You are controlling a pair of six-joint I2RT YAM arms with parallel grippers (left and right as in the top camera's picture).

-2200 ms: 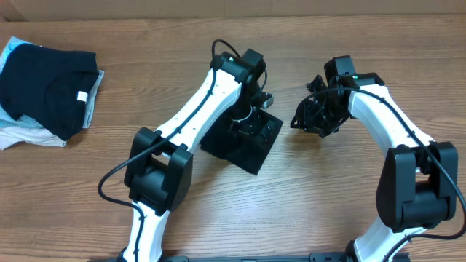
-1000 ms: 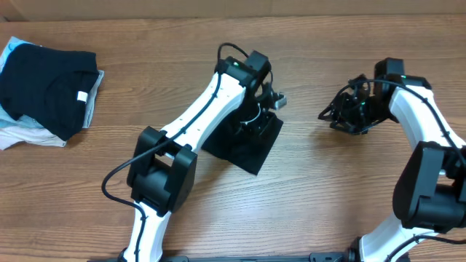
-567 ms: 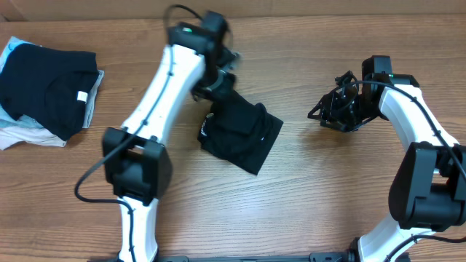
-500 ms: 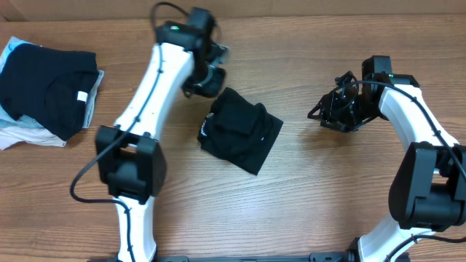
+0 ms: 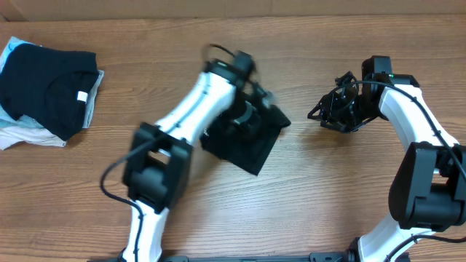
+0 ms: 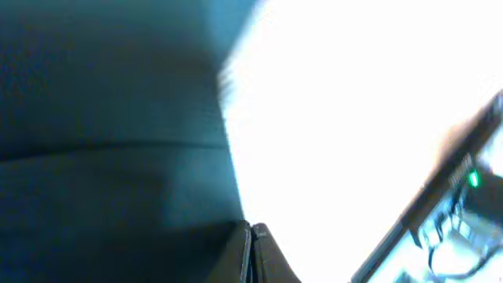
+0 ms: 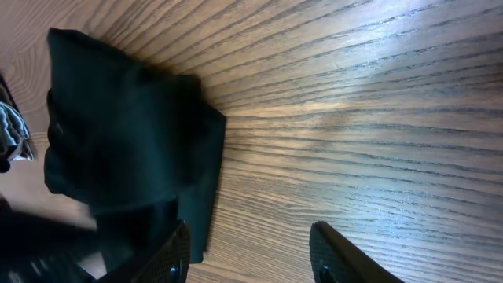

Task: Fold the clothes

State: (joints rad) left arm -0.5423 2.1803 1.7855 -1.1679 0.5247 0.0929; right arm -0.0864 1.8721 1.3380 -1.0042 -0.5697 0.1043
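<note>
A black folded garment [image 5: 251, 145] lies at the table's middle; in the right wrist view this garment [image 7: 126, 134] fills the left side. My left arm is motion-blurred, and its gripper [image 5: 251, 115] is low over the garment's upper right part. The left wrist view is blurred, with dark cloth on the left. There the left gripper [image 6: 251, 229] has its fingers pressed together, and nothing shows between them. My right gripper [image 5: 320, 115] hangs open to the right of the garment, apart from it. Its fingers [image 7: 177, 251] frame bare wood, and the right gripper [image 7: 251, 259] is empty.
A stack of folded clothes [image 5: 44, 80], dark navy on top of lighter pieces, sits at the table's far left. The wooden table [image 5: 328, 189] has bare wood in front and to the right of the garment.
My left arm swung from the garment's upper left back onto its upper right part, now shut. The garment's top, bunched a moment ago, is now under the arm. The right arm moved a little to the right.
</note>
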